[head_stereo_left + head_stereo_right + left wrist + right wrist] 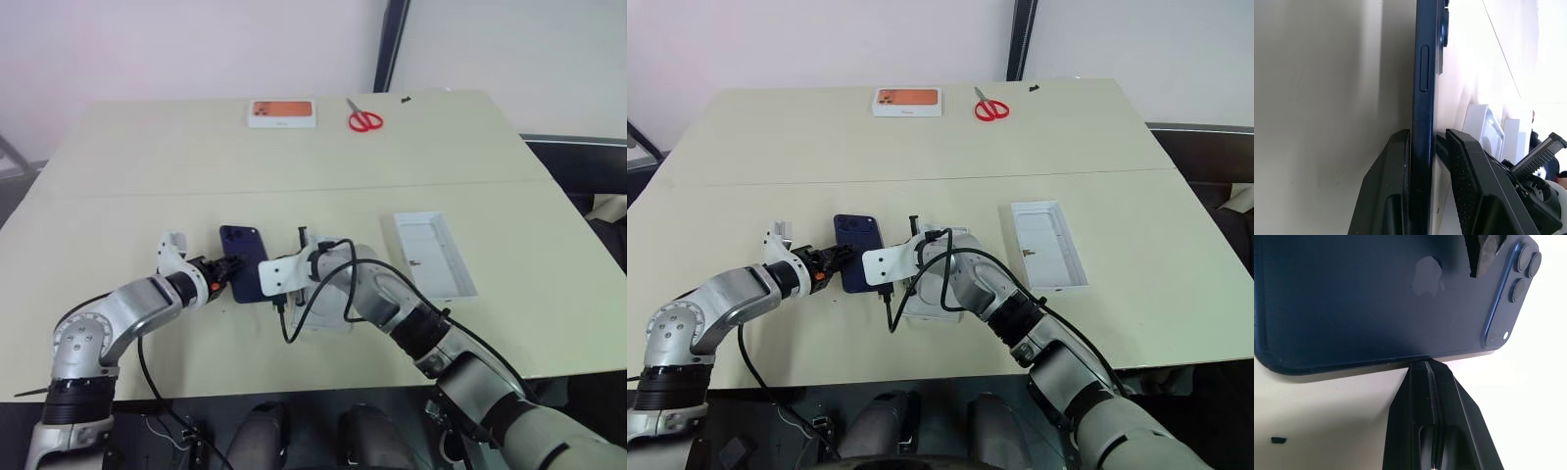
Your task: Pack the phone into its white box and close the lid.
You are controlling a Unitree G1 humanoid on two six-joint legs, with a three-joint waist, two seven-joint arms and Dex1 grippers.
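Note:
The dark navy phone [243, 262] is tilted, back up, at the table's near middle, its camera cluster [1520, 271] at the far corner. My left gripper [1427, 134] has come in from the left and is closing on the phone's long edge, one finger [1386, 186] under it and one over it. From the other side, my right gripper [1425, 363] is shut, its tips against the phone's opposite long edge. The white box [921, 311] sits under my right wrist, mostly hidden. The lid [434, 253] lies open side up to the right, white inside with a small dark mark.
A white box with an orange picture [282, 114] and red scissors [364, 120] lie at the table's far edge. A black cable [294, 323] loops from my right wrist over the table near its front edge.

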